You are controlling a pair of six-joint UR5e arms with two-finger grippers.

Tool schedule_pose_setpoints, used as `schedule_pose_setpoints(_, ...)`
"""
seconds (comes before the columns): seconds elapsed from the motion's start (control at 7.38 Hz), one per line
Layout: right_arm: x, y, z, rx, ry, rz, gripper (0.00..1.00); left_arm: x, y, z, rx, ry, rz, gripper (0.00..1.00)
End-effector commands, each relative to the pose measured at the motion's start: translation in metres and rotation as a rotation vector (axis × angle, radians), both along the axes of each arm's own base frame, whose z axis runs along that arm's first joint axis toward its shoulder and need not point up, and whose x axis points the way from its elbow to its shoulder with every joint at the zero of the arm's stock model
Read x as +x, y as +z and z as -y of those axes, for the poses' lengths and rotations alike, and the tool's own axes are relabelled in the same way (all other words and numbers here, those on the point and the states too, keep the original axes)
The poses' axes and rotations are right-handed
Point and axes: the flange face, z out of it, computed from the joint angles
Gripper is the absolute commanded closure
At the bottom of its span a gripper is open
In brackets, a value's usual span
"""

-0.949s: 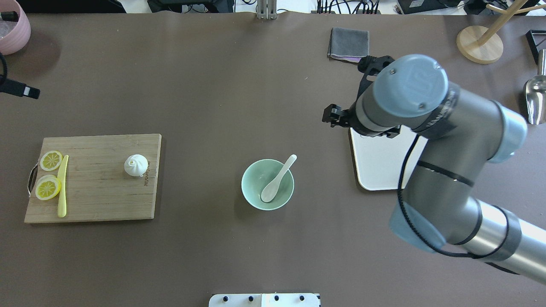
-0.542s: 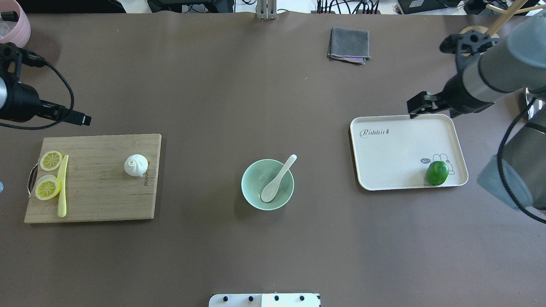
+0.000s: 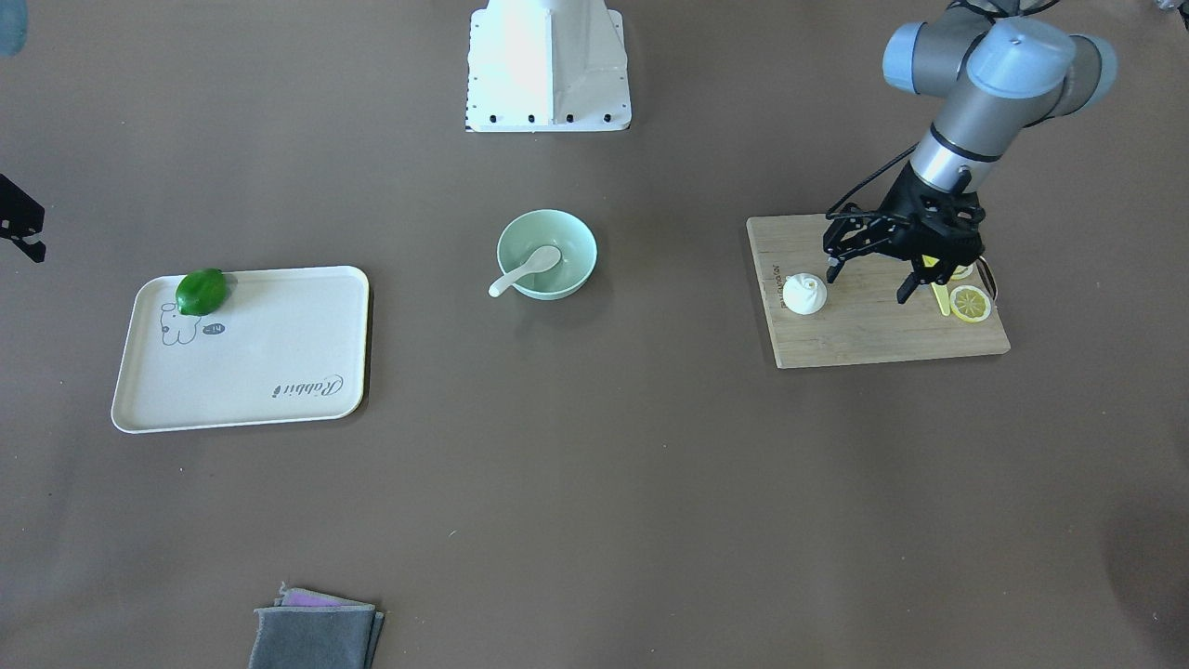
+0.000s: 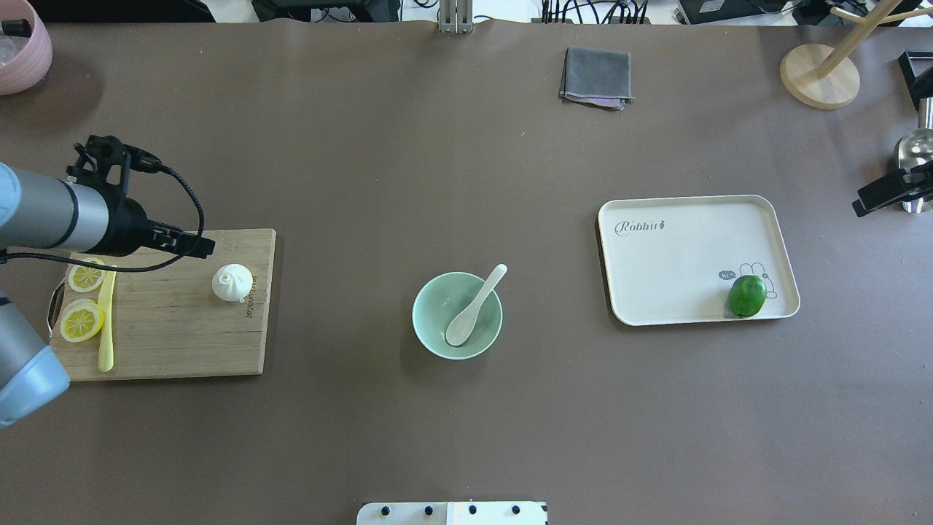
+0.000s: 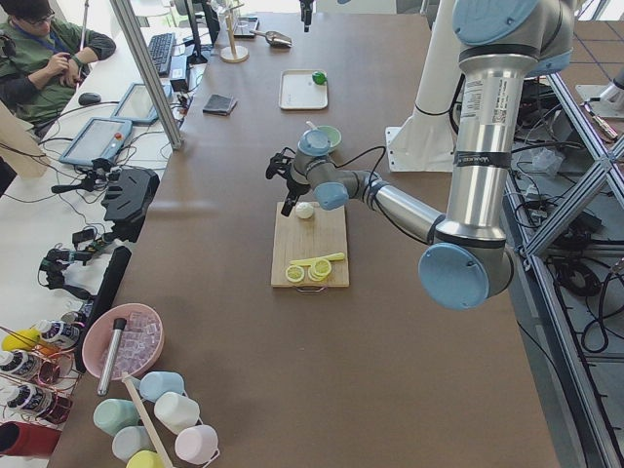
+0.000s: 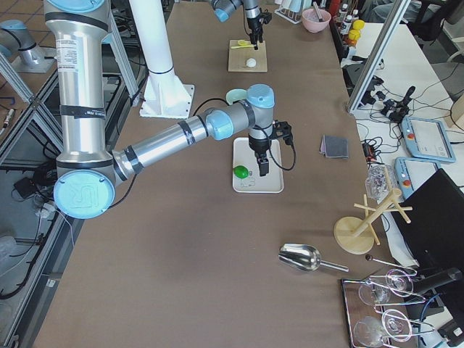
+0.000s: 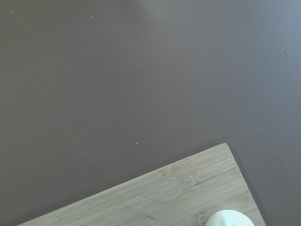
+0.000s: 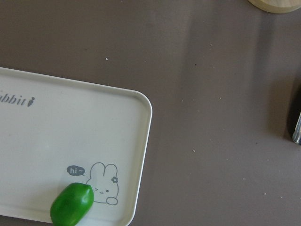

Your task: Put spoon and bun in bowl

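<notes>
While the spoon already lies in the bowl, the bun sits on the cutting board, just beside our left pincer on its bowl side. Its 2 fingers hang spread wide, empty. Our right pincer is far off and cut by the frame, so we cannot tell its opening.

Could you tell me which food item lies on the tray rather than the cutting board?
The green lime, alone on the cream tray beside its rabbit drawing; the white bun and both lemon slices sit on the wooden cutting board.
</notes>
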Motion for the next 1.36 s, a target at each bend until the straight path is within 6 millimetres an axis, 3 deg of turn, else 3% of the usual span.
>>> schedule_pose_setpoints(0.0,0.013,0.012,-0.004,0.0,-0.01,-0.008,0.0,0.057,0.002,-0.018,0.033,-0.01,0.041,0.01)
schedule_pose_setpoints(0.41,0.013,0.012,-0.004,-0.002,-0.008,-0.008,0.0,0.062,0.019,-0.014,0.036,-0.011,0.08,0.08)
schedule_pose_setpoints(0.81,0.013,0.013,-0.004,-0.005,-0.006,-0.008,0.0,0.078,0.013,-0.031,0.054,0.017,0.07,0.51)
schedule_pose_setpoints(0.95,0.013,0.012,-0.005,-0.005,-0.005,-0.007,0.0,0.076,0.005,-0.032,0.065,0.015,0.052,0.7)
schedule_pose_setpoints(1.08,0.013,0.012,-0.005,-0.005,-0.005,-0.007,0.0,0.075,-0.017,-0.033,0.082,0.009,0.015,0.79)
schedule_pose_setpoints(1.22,0.013,0.012,-0.005,-0.005,-0.005,-0.007,0.0,0.078,-0.047,-0.03,0.105,0.004,-0.032,0.79)
